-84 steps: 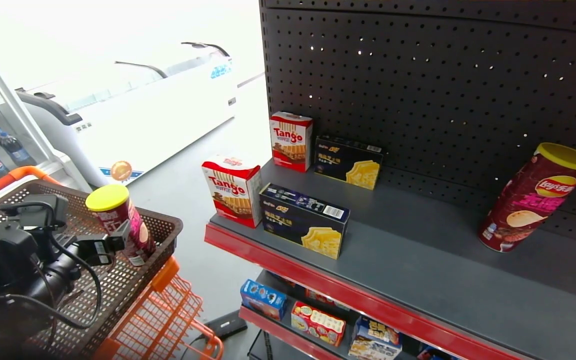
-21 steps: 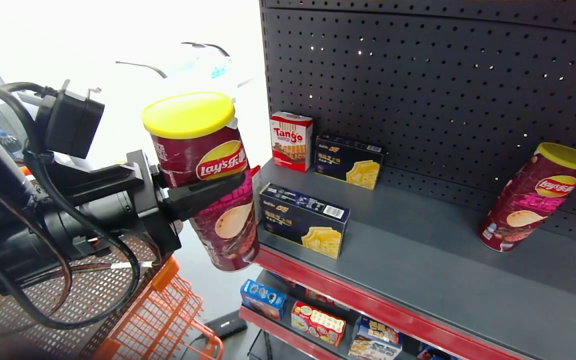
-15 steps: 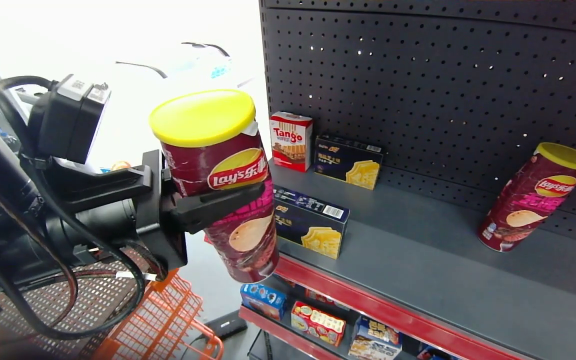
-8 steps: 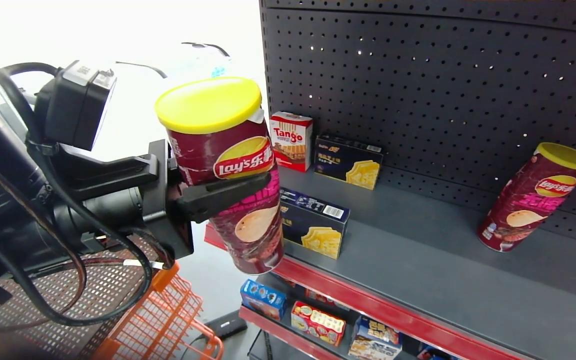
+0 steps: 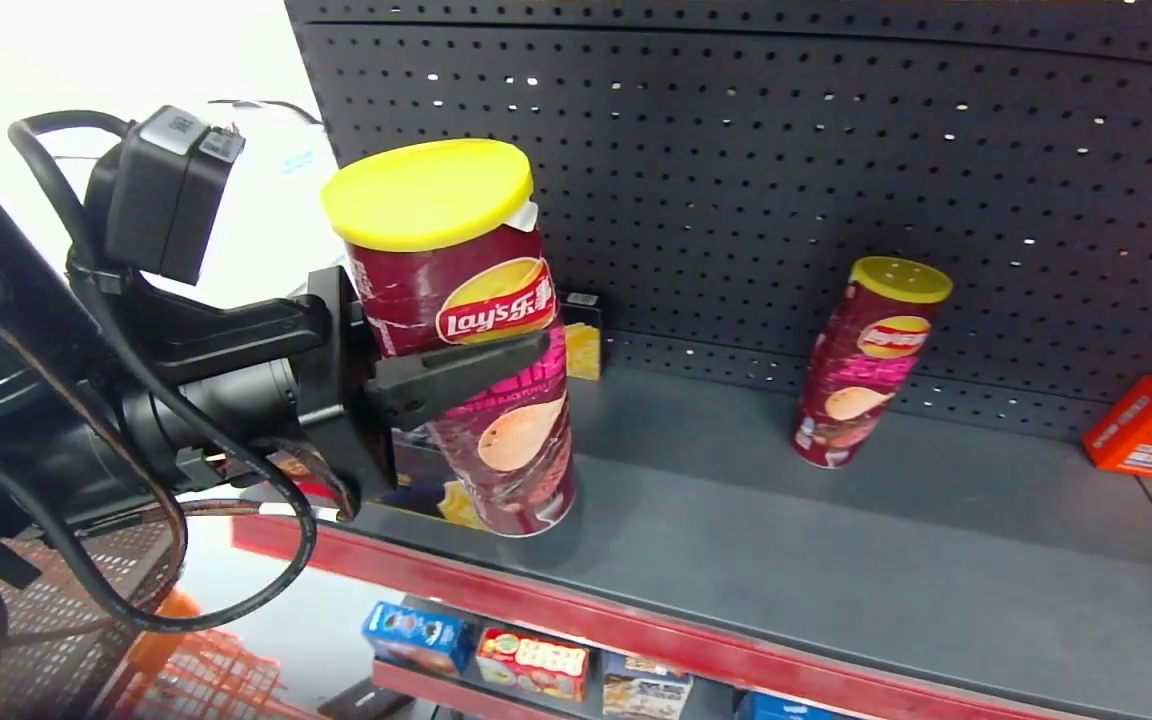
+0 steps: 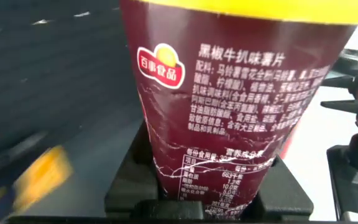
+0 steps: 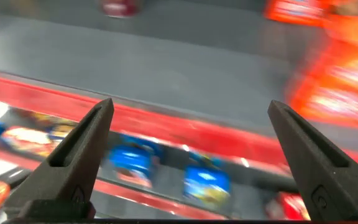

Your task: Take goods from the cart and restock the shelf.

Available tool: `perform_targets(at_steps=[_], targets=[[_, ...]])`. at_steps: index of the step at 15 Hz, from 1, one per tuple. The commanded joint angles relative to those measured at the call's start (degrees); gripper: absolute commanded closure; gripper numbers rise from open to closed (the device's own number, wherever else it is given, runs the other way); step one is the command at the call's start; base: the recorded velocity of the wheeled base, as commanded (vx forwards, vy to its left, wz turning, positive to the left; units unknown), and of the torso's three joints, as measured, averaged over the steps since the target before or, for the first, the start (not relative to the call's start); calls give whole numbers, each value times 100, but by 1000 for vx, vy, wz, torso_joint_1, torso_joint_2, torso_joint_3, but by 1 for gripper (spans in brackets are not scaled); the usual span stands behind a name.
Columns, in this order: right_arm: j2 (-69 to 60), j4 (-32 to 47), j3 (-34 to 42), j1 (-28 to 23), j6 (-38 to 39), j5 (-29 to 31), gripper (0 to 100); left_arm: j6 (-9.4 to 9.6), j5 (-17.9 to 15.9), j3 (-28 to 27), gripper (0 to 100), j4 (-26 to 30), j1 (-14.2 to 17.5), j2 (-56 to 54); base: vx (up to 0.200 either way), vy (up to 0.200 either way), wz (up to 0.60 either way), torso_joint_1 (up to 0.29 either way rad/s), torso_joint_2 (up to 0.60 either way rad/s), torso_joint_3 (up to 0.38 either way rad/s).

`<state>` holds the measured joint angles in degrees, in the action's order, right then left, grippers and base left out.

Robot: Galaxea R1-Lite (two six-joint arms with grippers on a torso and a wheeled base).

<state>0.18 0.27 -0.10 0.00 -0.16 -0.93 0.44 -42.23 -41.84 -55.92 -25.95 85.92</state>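
My left gripper [image 5: 481,345] is shut on a maroon chips can [image 5: 456,300] with a yellow lid, held upright. The can's base is at the front left of the grey shelf [image 5: 736,520]; whether it touches the board I cannot tell. In the left wrist view the can [image 6: 229,112] stands between the black fingers [image 6: 129,186] of that gripper [image 6: 210,199]. A second, matching can [image 5: 861,365] stands in front of the pegboard farther right on the shelf. My right gripper [image 7: 194,162] is open with nothing in it, facing the shelf's red front edge [image 7: 166,118].
A dark box [image 5: 584,335] stands behind the held can, and another is partly hidden beside its base. An orange box [image 5: 1151,430] lies at the shelf's right end. Small packs [image 5: 536,660] fill the lower shelf. The brown cart basket [image 5: 86,610] is at the lower left.
My left gripper lifted the can out of the cart and carried it right, to the shelf front. The head camera has turned right, so the whole shelf picture shifted left.
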Motion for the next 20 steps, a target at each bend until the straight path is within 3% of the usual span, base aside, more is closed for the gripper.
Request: perform_targets(at_steps=[1,3,12,20], targets=[[8,8,1,0,-2,-4,0,0,4,-17,100,2,11,30,0,0,-600,-2,12,2],[8,8,1,0,-2,-4,0,0,4,-9,100,2,11,30,0,0,-600,2,5,-2],[8,0,1,-9,-2,-4,0,0,13,53,100,2,55,21,0,0,0,0,0,0],[8,0,1,0,-2,-4,0,-9,13,53,100,2,73,57,0,0,-225,2,2,1]])
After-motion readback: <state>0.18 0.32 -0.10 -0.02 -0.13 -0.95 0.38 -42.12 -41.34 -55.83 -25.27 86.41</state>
